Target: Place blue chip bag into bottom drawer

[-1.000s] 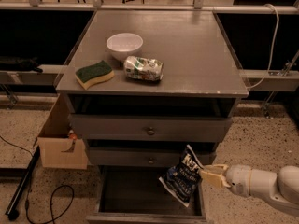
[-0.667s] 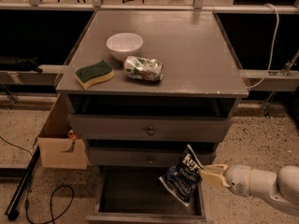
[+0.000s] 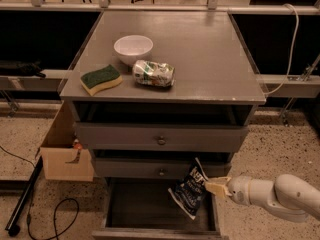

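- At the centre of the view stands a grey table point(image 3: 200, 59) with three drawers stacked below its flat top.
- Lowest of these, the bottom drawer point(image 3: 140, 209) is pulled out toward the camera, its dark inside open to view.
- Above it, the top drawer point(image 3: 125, 136) and the middle drawer point(image 3: 125, 169) are pushed in, each with a small round knob at the middle of its front.
- From the lower right edge, the robot's pale arm point(image 3: 285, 196) reaches leftward, level with the gap between the middle drawer and the open one.
- Left of the table, a cardboard box point(image 3: 65, 159) sits on the speckled floor, touching or just beside the table's side.
- The blue chip bag point(image 3: 189, 190) hangs tilted over the right side of the bottom drawer's opening, with its upper end in front of the middle drawer.
- On the table's front left part lie a white bowl point(image 3: 133, 49), a green-and-yellow sponge point(image 3: 101, 79) and a green-and-white packet point(image 3: 154, 74), close together.
- The gripper point(image 3: 216, 187) is at the arm's left end, its fingers pinched together on the bag's right edge.
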`<action>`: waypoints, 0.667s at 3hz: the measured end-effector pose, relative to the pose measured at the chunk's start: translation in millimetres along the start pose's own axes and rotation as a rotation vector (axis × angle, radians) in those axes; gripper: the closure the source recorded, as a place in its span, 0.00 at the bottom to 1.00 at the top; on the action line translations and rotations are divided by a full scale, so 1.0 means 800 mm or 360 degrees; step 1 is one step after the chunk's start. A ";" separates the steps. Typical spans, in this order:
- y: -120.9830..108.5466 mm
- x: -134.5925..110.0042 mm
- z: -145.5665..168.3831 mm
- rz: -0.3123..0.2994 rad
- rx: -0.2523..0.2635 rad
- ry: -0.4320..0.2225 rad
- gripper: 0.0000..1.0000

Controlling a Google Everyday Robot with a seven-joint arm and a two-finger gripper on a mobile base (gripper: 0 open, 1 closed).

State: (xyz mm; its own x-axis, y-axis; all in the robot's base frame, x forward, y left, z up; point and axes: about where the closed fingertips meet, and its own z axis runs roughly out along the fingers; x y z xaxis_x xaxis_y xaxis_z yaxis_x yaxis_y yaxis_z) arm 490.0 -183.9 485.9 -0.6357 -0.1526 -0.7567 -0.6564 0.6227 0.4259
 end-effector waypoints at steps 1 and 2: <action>-0.027 0.023 0.034 0.0068 0.0003 0.0035 1.00; -0.027 0.065 0.054 0.0115 -0.0034 0.0084 1.00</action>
State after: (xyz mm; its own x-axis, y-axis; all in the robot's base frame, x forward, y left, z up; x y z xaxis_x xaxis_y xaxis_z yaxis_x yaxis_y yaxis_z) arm 488.5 -172.2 415.6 -0.7017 -0.1484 -0.6968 -0.6163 0.6170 0.4893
